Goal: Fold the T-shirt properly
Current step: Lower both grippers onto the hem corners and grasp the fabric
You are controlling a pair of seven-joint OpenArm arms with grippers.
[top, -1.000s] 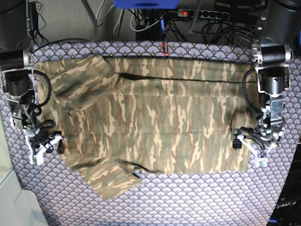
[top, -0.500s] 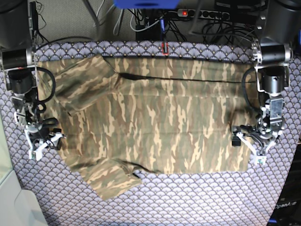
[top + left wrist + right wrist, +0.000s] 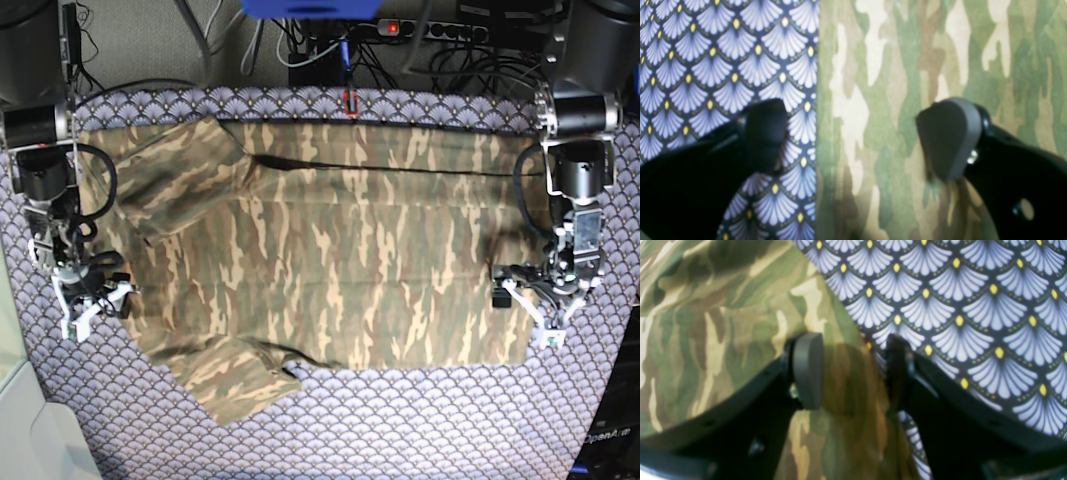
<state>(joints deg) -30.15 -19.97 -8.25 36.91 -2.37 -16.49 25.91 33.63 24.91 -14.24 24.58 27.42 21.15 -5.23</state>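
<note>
One soft camouflage-print T-shirt in tan, olive and brown [image 3: 330, 250] lies flat across the purple scallop-patterned tablecloth [image 3: 420, 420] — sleeves angled out, black cables [image 3: 330, 45] behind. Both grippers stand open, holding nothing: the left gripper [image 3: 853, 140] straddles the hem edge — the right gripper [image 3: 853, 370] straddles the shoulder edge.

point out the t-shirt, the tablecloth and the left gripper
T-shirt [image 3: 340, 260], base view, middle of the body
tablecloth [image 3: 420, 420], base view, bare near part
left gripper [image 3: 853, 140], left wrist view, midway between open fingers, over the shirt's edge

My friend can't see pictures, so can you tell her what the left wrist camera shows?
The open left claw hangs over the straight edge of the camouflage T-shirt, one finger over the shirt and the other over the purple scallop tablecloth. Nothing is between the fingers. The picture is close up and a bit blurry.
</note>
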